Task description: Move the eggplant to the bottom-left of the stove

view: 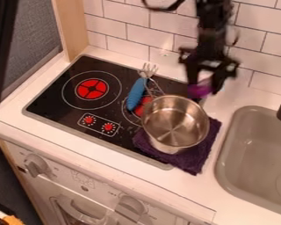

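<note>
Black two-finger end effector over back right corner of black glass stove, purple eggplant at its tip.
Can't tell if end effector is clamped on eggplant or open around it. Below it in view: round shiny metal pot on dark purple cloth; left of it: blue-handled metal utensil on stove; lower right: grey sink in white desk.
</note>
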